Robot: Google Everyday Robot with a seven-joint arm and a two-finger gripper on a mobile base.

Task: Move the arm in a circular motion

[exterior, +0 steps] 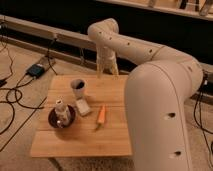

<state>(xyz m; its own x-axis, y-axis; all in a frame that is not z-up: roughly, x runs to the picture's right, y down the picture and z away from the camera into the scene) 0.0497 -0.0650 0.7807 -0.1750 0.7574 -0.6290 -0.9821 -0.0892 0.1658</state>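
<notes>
**Arm reaches over the far edge of the worktop**

The cream-white arm fills the right side of the view, its thickest segment rising from the lower right, bending at a rounded joint and running leftward to a second joint above the back of the wooden worktop. From that joint a short segment drops straight down and ends in the hand, which hangs over the far edge of the worktop, right of and behind the cup. Its prongs point downward with a gap between them, and they grip nothing.

On the worktop a grey cup stands upright near the back left. Just in front of it lies a small white block, and to the right of that block lies an orange carrot, pointing toward the back edge. At the left a dark bowl holds a small pale bottle-like object standing upright.

Black cables trail over the floor to the left, near a dark box.
</notes>
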